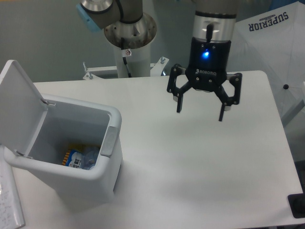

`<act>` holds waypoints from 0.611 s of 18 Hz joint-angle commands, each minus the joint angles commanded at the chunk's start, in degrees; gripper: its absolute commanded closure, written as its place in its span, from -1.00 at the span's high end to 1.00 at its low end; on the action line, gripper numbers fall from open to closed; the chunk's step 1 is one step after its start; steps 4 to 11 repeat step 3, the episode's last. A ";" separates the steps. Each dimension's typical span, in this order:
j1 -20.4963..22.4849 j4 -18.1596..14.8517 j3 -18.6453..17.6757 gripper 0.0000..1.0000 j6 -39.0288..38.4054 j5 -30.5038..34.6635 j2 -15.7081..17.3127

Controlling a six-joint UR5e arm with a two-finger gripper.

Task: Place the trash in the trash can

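Note:
The white trash can [107,168] stands at the left of the table with its lid [18,105] swung open. At its bottom lies trash: a clear bluish plastic bottle [88,156] beside a blue-and-yellow printed packet [72,158]. My gripper [200,115] hangs open and empty over the middle-right of the table, well to the right of the bin, fingers pointing down, with a blue light lit on its body.
The robot's base column [128,43] rises behind the table's far edge. A white sheet marked SUPERIOR [269,36] stands at the back right. A small dark object [297,205] sits at the table's front right corner, and a white board [9,200] lies at front left.

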 joint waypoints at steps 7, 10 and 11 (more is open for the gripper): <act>0.00 -5.28 0.00 1.00 3.28 2.91 1.32; 0.00 -5.28 0.00 1.00 3.28 2.91 1.32; 0.00 -5.28 0.00 1.00 3.28 2.91 1.32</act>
